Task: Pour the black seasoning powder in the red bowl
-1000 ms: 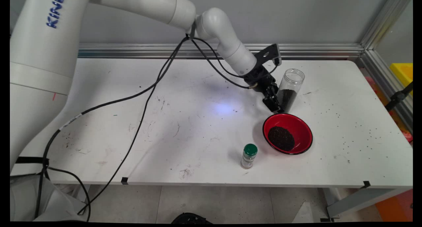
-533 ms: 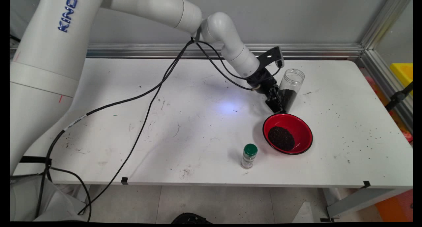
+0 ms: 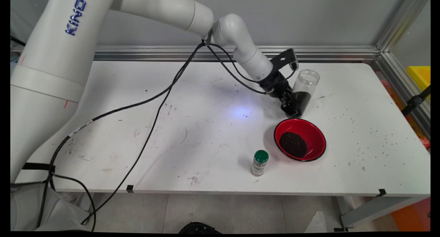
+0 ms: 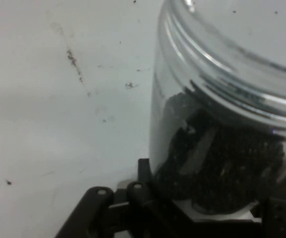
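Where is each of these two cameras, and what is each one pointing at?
Main view: fixed above the table's near side, looking down across it to the wall; shows the white arm, cables, gripper at the jar, plus bowl and green-capped bottle.
Hand view: on the hand, looking along the gripper at the jar; black linkage at the bottom.
Shared: jar, gripper, table.
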Controlling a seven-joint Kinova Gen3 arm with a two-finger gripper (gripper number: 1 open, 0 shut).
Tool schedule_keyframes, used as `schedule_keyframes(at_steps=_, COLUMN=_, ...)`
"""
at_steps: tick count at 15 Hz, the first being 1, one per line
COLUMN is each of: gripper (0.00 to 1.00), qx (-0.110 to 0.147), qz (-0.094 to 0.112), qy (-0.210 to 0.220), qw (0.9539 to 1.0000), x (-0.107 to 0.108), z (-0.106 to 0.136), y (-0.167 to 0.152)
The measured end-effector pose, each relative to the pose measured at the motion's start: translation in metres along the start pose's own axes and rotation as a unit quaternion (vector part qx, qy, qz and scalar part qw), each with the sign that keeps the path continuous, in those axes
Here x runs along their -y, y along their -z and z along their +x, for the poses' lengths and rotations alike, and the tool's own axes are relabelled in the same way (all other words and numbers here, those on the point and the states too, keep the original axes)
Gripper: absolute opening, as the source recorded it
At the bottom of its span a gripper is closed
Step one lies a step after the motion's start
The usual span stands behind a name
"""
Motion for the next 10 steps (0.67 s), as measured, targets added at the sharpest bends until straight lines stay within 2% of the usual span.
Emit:
schedule_keyframes(at_steps=6, gripper=0.0, qx=-0.002, qz=0.0, qy=-0.001, qw=1.0, x=-0.002, z=0.0, y=0.006)
schedule_keyframes(at_steps=10, gripper=0.0, qx=-0.016, qz=0.002, qy=-0.018, qw=0.9997, x=-0.008, z=0.011, y=0.026)
